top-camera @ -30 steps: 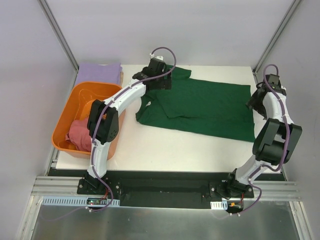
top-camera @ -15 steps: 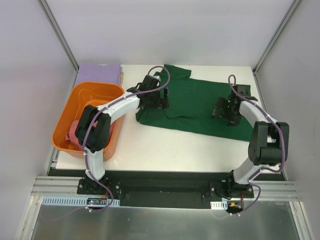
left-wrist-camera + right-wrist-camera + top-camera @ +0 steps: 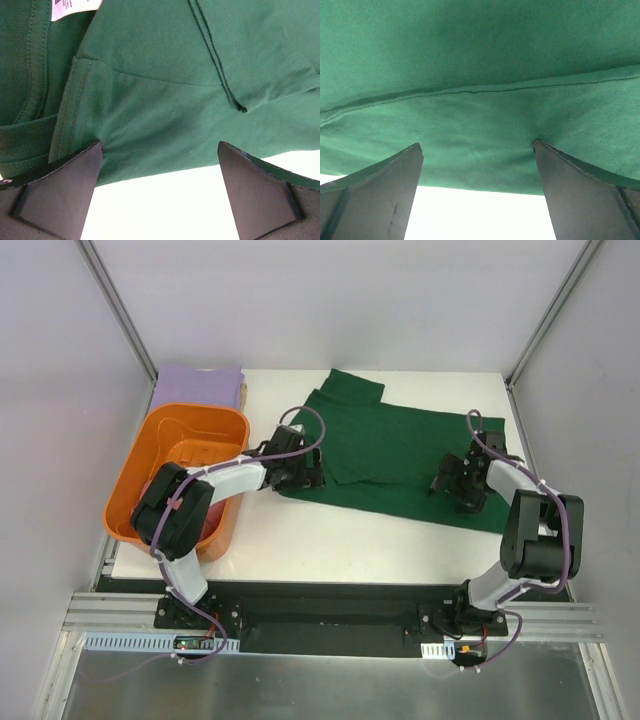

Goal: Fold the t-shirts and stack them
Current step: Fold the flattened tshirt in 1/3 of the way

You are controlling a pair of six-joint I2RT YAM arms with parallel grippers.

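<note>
T-shirts in plain view number two: one dark green t-shirt spread flat across the middle of the white table, and one lavender t-shirt folded at the far left corner, behind the single orange basket. Both arms reach to the green shirt's near edge. The left gripper sits by the collar, where one white label shows, its two fingers spread wide with only flat cloth between them. The right gripper is at the hem end, equally wide apart and clasping nothing.
</note>
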